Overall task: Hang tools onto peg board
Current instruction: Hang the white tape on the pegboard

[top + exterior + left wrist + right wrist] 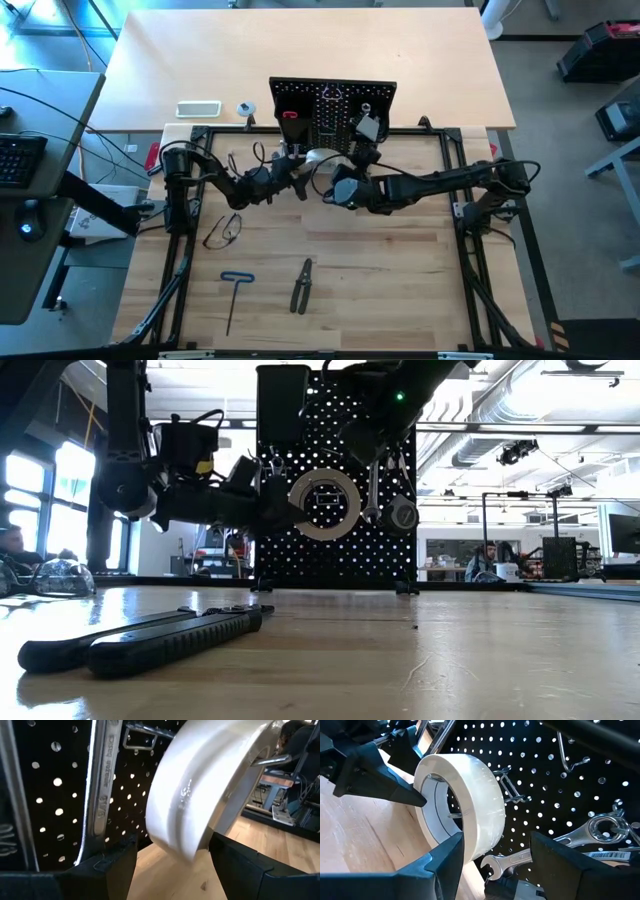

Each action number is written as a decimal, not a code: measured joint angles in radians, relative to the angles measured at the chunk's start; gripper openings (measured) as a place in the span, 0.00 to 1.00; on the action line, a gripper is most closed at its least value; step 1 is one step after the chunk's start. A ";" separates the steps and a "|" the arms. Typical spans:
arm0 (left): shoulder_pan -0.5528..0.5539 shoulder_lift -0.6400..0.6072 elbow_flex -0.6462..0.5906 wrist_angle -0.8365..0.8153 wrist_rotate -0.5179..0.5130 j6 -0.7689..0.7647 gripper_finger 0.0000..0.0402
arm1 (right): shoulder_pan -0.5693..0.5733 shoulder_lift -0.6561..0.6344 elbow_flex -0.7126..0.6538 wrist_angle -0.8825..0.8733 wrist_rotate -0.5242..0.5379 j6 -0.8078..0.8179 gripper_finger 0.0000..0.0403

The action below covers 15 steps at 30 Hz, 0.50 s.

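Note:
The clear tape roll [470, 815] hangs upright on the black peg board [335, 105], with a wire hook [509, 787] running into its hole. My left gripper [172, 852] comes in level from the table's left. It is open, with one finger on each side of the roll's lower wall [185, 840]. My right gripper [495, 860] hovers open in front of the board beside the roll, tilted down, with nothing between its fingers. Silver wrenches [372, 485] hang on the board to the right of the roll. My left gripper has its fingers on both sides of the tape roll's wall, one fingertip [420, 798] close against the roll's front rim. I cannot tell whether either finger touches the roll. The roll hangs from the hook, clear of the table.
On the table nearer the front edge lie safety glasses [222, 231], a blue T-handle hex key [236, 292] and dark-handled pliers [301, 285]. A white slab [198, 108] lies on the far table, left of the board. The black table frame [180, 260] runs along both sides.

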 joint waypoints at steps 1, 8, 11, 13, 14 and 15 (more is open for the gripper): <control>0.000 0.000 0.000 -0.007 0.001 0.000 0.59 | 0.003 0.000 0.000 -0.001 0.002 0.000 0.54; 0.000 0.000 -0.032 -0.019 0.001 -0.021 0.59 | 0.014 0.000 0.000 -0.024 0.005 0.012 0.54; 0.000 0.000 -0.055 0.008 0.002 -0.035 0.59 | 0.015 0.000 0.000 -0.022 0.006 0.012 0.54; 0.000 0.000 -0.070 0.033 0.003 -0.036 0.59 | 0.016 0.000 0.000 -0.022 0.006 0.012 0.54; -0.001 0.000 -0.077 0.039 0.003 -0.037 0.59 | 0.016 0.000 0.000 -0.022 0.005 0.012 0.54; -0.003 0.000 -0.084 0.040 0.005 -0.043 0.59 | 0.018 0.000 0.000 -0.022 0.003 0.012 0.54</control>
